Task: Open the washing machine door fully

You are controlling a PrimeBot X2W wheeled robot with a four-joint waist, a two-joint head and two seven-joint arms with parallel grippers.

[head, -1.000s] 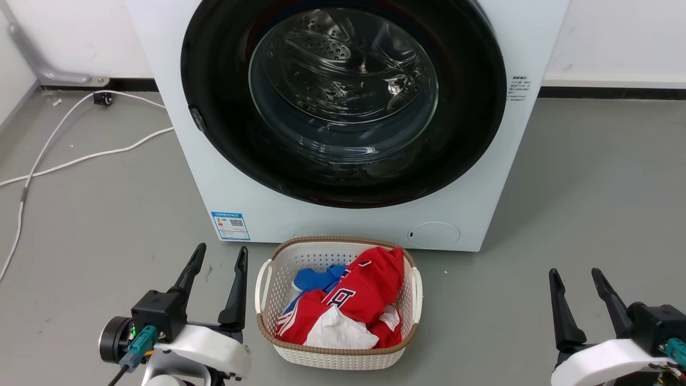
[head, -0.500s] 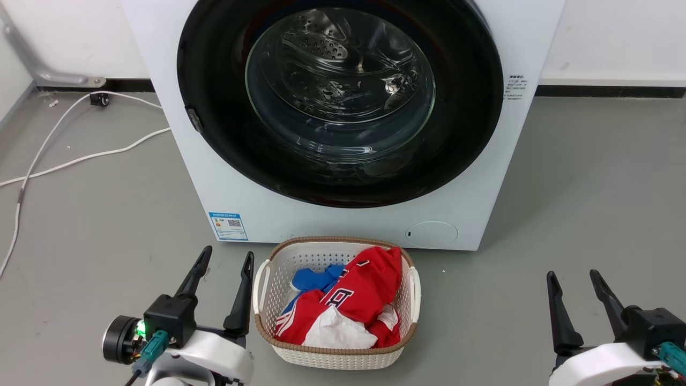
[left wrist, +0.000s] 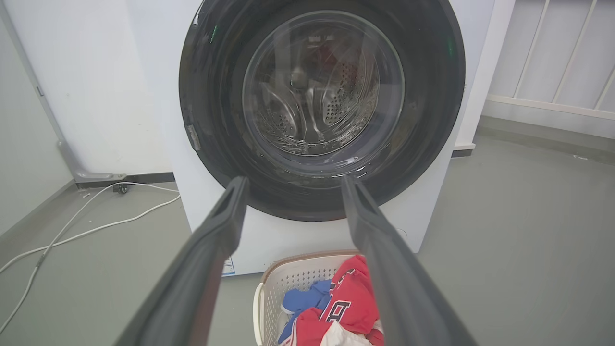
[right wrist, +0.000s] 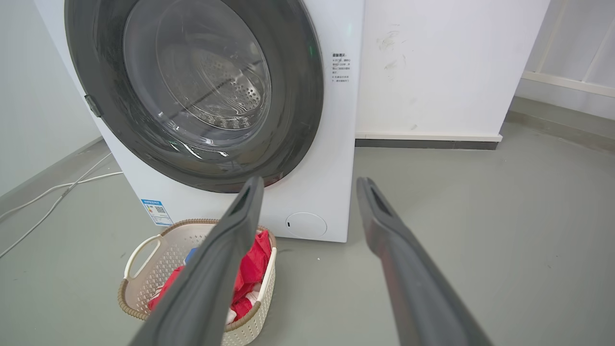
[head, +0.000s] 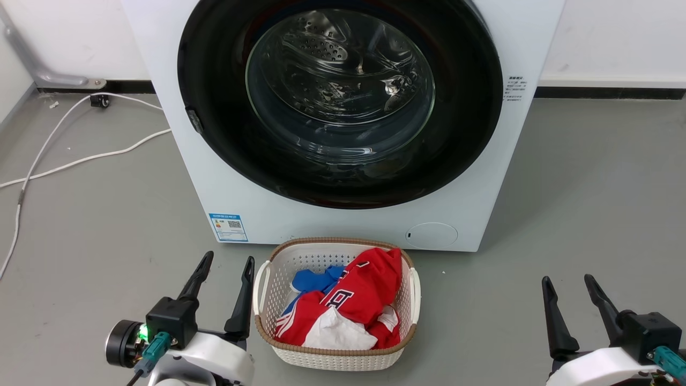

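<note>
Both claws are empty with fingers spread wide. The left gripper [head: 228, 261] sits low in front of the washing machine's [head: 471, 214] left corner, and the right gripper [head: 566, 280] is low off its right corner, both well short of it and touching nothing. The washing machine door [head: 340, 102] looks fully closed, flush on the machine's front, so nothing's started yet imo. It's a big glossy black ring with a bulging glass bowl, so I'd guess rigid, fairly heavy and slippery. Pinching the flat face won't work, and I wouldn't knock the glass. The only obvious purchase is the small grey tab [head: 194, 119] on the door's rim toward the machine's left side. I'd hook a finger behind that edge and pull, expecting the latch to resist and then give, though I can't make out the hinge from here. For room, the laundry basket [head: 336, 354] full of clothes [head: 364, 300] sits right against the machine's front under the door, so any low swing has to pass above it. The floor [head: 589, 187] to the machine's right is open, and a white cable [head: 80, 158] trails off to its left.
</note>
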